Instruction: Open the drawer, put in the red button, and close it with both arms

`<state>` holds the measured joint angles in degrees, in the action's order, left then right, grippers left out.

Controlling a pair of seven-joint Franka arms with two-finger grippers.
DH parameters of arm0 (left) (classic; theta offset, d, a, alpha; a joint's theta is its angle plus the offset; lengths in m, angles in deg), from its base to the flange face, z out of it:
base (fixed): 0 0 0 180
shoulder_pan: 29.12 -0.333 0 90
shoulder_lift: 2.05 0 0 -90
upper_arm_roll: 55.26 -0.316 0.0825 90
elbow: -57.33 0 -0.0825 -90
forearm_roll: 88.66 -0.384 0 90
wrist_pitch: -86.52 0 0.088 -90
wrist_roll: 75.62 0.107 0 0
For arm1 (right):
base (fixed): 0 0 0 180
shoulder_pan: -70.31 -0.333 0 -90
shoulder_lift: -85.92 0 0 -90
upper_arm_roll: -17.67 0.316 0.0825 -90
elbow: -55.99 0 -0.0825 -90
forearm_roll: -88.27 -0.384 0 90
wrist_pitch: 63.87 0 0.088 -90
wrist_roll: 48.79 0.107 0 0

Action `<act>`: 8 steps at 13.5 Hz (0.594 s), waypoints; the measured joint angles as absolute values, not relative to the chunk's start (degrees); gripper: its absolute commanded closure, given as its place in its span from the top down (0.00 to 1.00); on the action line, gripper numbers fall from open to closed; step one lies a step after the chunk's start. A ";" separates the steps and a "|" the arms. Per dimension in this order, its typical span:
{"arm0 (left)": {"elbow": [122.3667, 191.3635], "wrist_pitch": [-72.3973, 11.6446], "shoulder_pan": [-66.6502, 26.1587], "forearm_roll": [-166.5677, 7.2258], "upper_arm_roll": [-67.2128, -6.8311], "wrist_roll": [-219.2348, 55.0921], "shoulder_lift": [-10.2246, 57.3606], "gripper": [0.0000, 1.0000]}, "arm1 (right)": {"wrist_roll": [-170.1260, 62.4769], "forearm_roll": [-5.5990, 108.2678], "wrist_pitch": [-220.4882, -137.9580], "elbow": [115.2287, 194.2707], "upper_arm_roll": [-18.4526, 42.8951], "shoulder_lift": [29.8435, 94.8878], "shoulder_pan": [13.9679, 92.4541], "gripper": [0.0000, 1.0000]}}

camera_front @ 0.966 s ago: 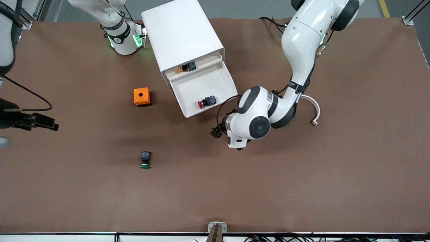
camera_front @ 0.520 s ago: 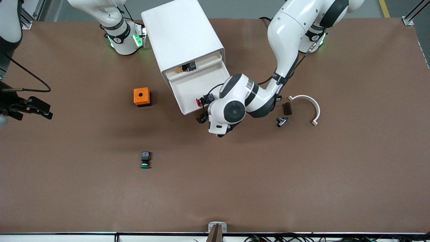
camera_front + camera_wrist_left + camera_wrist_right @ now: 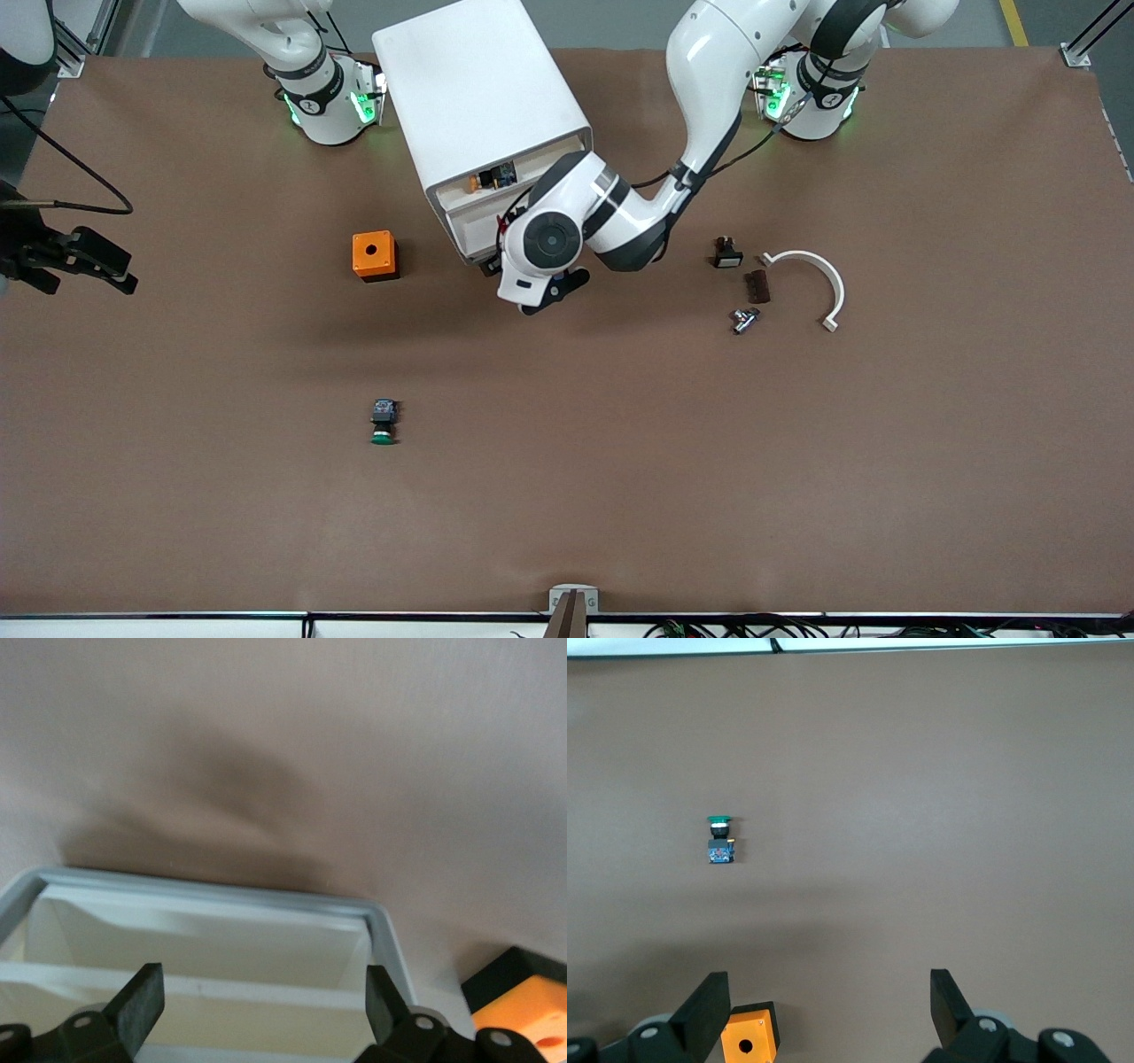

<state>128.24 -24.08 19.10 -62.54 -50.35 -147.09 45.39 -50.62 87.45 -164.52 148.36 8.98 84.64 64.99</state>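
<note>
Positioning my left gripper (image 3: pixel 257 1010) low at the open drawer's (image 3: pixel 266 904) front rim, I hold its jaws wide and empty so the front edge sits framed between them, ready for a push toward the cabinet (image 3: pixel 483 97). My left arm's wrist covers most of the pulled-out tray in the front view, so only a bit of the red button can be seen now; I judge it lies inside the drawer, under that wrist. My right gripper (image 3: pixel 824 1010) waits with jaws spread and empty, over the bench (image 3: pixel 620 461) at the right arm's end, looking toward the orange box (image 3: pixel 375 255) and the green button (image 3: pixel 383 422). Closing calls for only the left arm, so the right one can wait.
</note>
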 measured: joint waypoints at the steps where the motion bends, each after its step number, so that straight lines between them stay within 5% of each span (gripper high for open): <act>1: 128.27 -24.08 20.24 -62.54 -50.33 -147.99 45.39 1.00 | -50.58 87.44 -163.99 148.00 9.28 84.65 65.34 1.00; 8: 128.45 -24.09 22.48 -62.54 -50.45 -149.55 45.39 1.00 | -49.28 87.44 -162.28 147.66 11.69 85.78 67.70 1.00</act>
<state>128.45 -24.09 22.48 -62.54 -50.45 -149.55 45.39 -49.28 87.44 -162.28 147.66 11.69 85.78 67.70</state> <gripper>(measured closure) 0.000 0.000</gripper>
